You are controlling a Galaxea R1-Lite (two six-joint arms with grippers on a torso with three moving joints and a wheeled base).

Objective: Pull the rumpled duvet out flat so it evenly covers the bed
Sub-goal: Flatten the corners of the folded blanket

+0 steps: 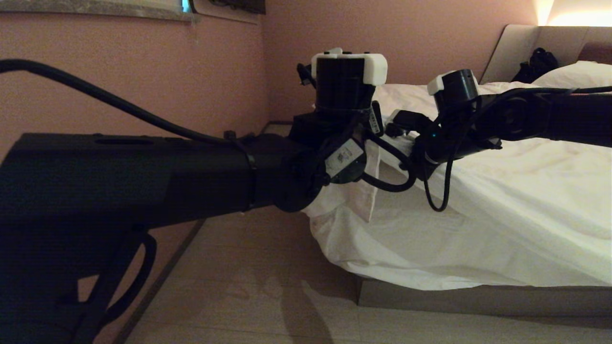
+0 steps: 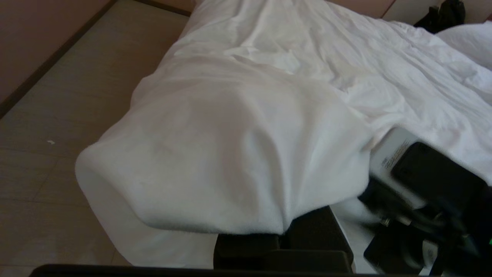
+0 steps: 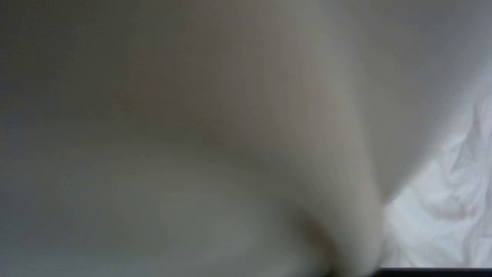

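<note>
The left gripper [image 2: 284,238] is clamping a corner of the duvet [image 2: 238,146], which is lying over the bed [image 1: 478,296] corner and overhanging the floor [image 1: 239,286]. The right gripper is pressing into duvet cloth alongside; its grip cannot be determined.

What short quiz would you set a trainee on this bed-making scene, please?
1. True or false: the thick, wrinkled white cotton duvet lies wholly on the beige tiled floor.
2. Pick one: the right wrist view is almost filled by A) pale fabric close up, B) a pink wall, C) a dark cable.
3. Fill in: the left gripper is shut on a fold of the ____.

Key: 1 false, it drapes over the bed's corner; 2 A; 3 duvet.
</note>
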